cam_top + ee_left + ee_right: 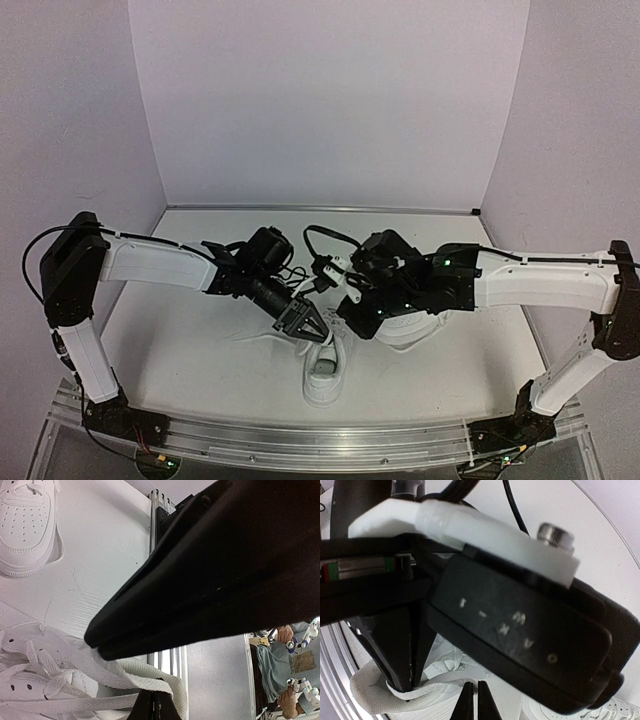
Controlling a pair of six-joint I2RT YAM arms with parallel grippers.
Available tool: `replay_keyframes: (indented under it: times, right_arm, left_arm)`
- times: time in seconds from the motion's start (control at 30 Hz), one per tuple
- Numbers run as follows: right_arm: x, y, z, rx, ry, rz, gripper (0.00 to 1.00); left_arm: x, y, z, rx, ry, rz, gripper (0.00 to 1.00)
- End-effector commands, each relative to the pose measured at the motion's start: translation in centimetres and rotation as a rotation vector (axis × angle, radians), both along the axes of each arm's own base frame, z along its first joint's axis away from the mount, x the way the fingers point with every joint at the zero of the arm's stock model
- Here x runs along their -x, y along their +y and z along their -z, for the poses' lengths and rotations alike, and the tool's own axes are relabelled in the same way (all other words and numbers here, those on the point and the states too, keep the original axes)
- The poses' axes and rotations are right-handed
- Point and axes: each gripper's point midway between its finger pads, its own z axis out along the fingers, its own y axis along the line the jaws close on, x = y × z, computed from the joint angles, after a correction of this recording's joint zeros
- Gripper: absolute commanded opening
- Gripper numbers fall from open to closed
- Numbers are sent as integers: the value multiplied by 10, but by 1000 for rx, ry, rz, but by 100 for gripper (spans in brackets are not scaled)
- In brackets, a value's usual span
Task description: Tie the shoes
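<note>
Two white sneakers lie mid-table. One (325, 372) points away from the near edge. The other (412, 332) lies mostly under my right arm. My left gripper (305, 325) hangs just above the near shoe. In the left wrist view my left gripper (155, 701) is shut on a looped white flat lace (125, 677). A laced shoe (25, 680) is at lower left, the other shoe (25, 525) at upper left. My right gripper (347, 300) meets the left one. In its own view it (475, 694) is shut, with the lace (375, 696) running from its tip to the left fingers (400, 650).
The aluminium rail (320, 440) runs along the table's near edge and shows in the left wrist view (160, 525). Lilac walls close off the back and sides. Black cables (320, 240) loop above the wrists. The right gripper body (225, 570) fills much of the left wrist view.
</note>
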Motion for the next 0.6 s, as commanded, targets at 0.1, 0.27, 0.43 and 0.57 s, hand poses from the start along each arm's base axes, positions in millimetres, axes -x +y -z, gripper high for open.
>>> replay_keyframes:
  times: [0.1, 0.27, 0.43, 0.57]
  right_arm:
    - [1, -1, -23, -130, 27, 74, 23]
    - [10, -16, -30, -192, 69, 127, 26]
    - [25, -35, -33, -272, 134, 180, 23]
    - [30, -46, -14, -273, 183, 232, 19]
  left_arm:
    - [6, -2, 1, 27, 2, 45, 0]
    - [6, -3, 2, 29, 17, 50, 0]
    - [6, -4, 6, 12, 24, 56, 0]
    - [5, -3, 10, -6, 22, 55, 0]
